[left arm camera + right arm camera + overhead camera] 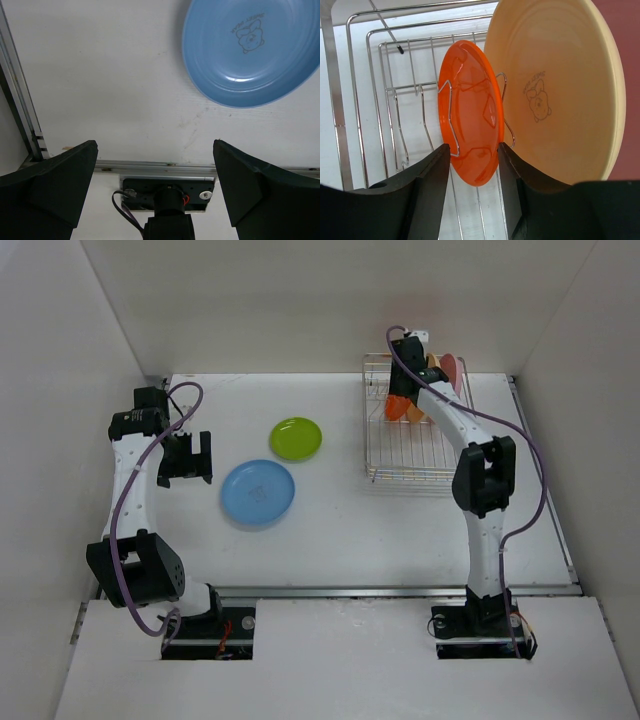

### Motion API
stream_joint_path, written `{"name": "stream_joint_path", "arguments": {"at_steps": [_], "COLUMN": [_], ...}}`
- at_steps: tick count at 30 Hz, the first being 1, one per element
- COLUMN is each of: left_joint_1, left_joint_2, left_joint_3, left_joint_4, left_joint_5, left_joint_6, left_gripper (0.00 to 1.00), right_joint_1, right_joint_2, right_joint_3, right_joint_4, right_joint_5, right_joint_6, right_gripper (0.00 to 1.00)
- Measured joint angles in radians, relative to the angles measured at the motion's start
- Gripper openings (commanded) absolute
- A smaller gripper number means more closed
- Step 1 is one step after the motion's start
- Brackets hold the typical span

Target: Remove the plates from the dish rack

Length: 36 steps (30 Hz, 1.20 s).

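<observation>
The dish rack point(410, 455) stands at the back right with three plates upright in it. My right gripper point(405, 400) reaches down into the dish rack point(335, 100). Its jaws sit on both sides of the small orange-red plate point(470, 100), near the lower rim, part open. Beside that plate stand the tan-orange plate point(560, 90) and, behind it, the pink plate point(449, 368). The blue plate point(258, 492) and the lime green plate point(296, 438) lie flat on the table. My left gripper point(185, 458) hovers open left of the blue plate point(250, 50), holding nothing point(155, 146).
White walls enclose the table on the left, back and right. A metal rail point(160, 165) runs along the near edge in front of the arm bases. The rack's upright wire dividers point(447, 115) cross the orange-red plate's face.
</observation>
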Motion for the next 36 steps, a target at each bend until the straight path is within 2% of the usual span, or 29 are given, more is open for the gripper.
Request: {"name": "stream_joint_path", "arguments": {"at_steps": [17,22,25,26,29,30,36], "left_joint_1": [0.000,0.000,0.000,0.000,0.000,0.000,0.000], "left_joint_2": [0.000,0.000,0.000,0.000,0.000,0.000,0.000], "left_joint_3": [-0.001,-0.016,-0.016,-0.016,-0.016,-0.016,-0.016], "left_joint_4": [-0.004,-0.010,-0.011,-0.010,-0.011,-0.011,-0.011], "left_joint_5": [0.003,0.005,0.005,0.005,0.005,0.005,0.005], "left_joint_6": [0.000,0.000,0.000,0.000,0.000,0.000,0.007], "left_gripper": [1.00,1.00,1.00,1.00,1.00,1.00,1.00], "right_joint_1": [-0.004,-0.013,-0.022,-0.026,-0.037,-0.044,-0.046], "right_joint_2": [-0.031,-0.030,-0.016,-0.006,0.020,0.020,-0.007], "right_joint_3": [-0.058,-0.058,-0.057,-0.053,-0.041,-0.039,-0.039], "right_joint_4": [0.013,0.016,0.027,0.028,0.024,0.019,-0.018], "right_joint_5": [0.051,0.015,-0.029,-0.038,-0.032,-0.034,0.003], "right_joint_6": [0.029,0.028,0.027,0.025,0.029,0.033,0.020], "right_gripper": [0.51,0.51,0.34,0.18,0.03,0.00,0.00]}}
